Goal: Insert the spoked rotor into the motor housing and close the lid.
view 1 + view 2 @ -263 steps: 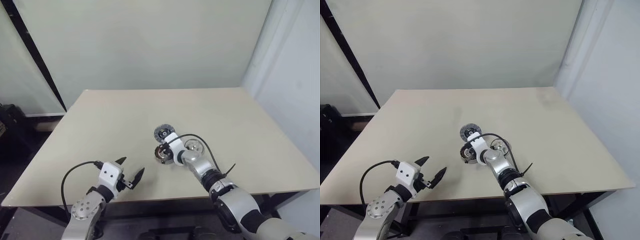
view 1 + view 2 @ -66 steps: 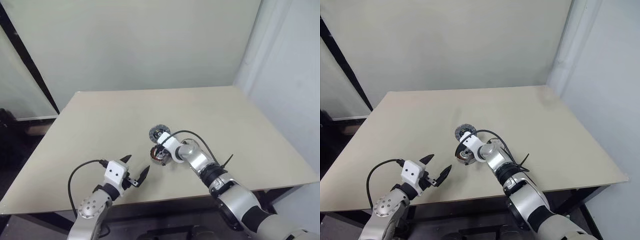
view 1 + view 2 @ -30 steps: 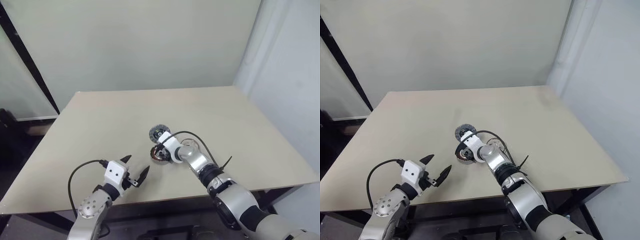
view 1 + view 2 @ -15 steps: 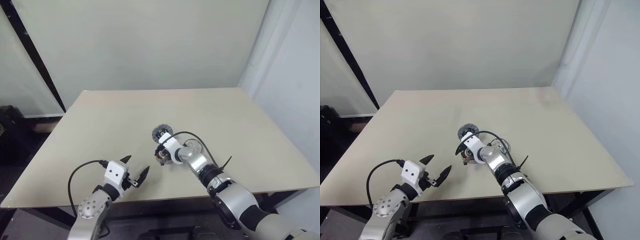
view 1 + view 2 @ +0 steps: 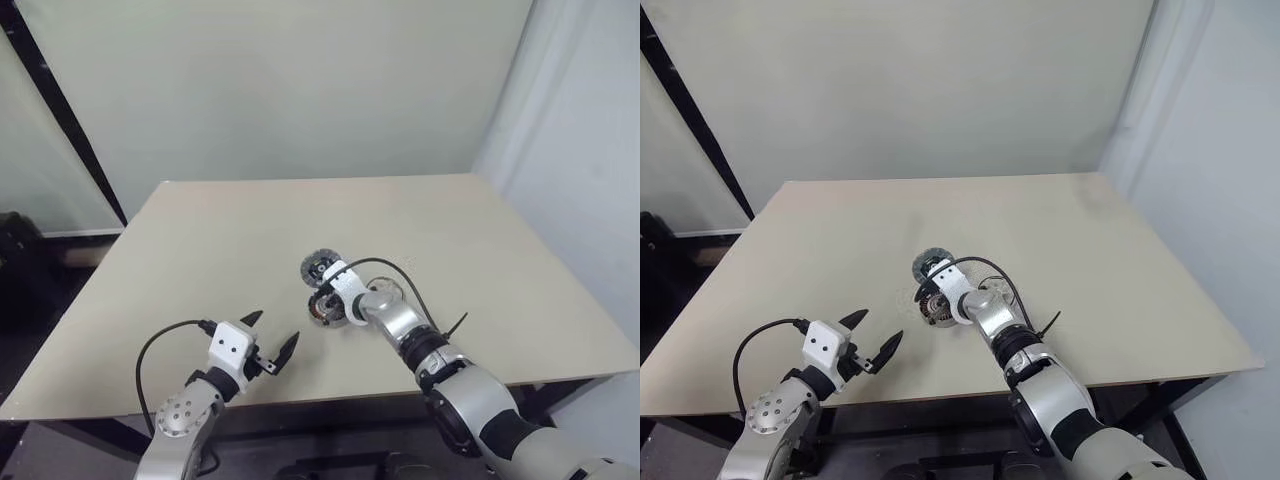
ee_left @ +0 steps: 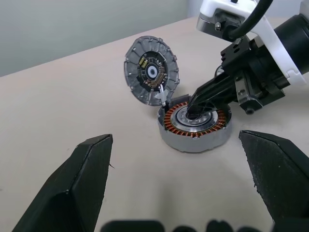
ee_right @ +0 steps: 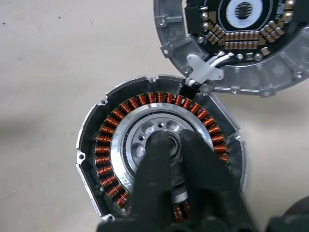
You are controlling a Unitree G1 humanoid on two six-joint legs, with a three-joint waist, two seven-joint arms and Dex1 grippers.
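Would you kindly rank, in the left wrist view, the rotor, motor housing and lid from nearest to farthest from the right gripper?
1. Bright silver spoked rotor, seated inside the housing, under the right gripper.
2. Round copper-wound motor housing, ringing the rotor.
3. Dark grey toothed-rim lid, lying open beyond.

Motor housing (image 7: 161, 159): short round metal cup, copper windings ringed inside, upright on my desk.
Spoked rotor (image 7: 145, 135): bright silver disc with small holes, seated level inside the windings.
Lid (image 6: 151, 70): grey toothed disc, tilted open, its edge touching the housing rim.
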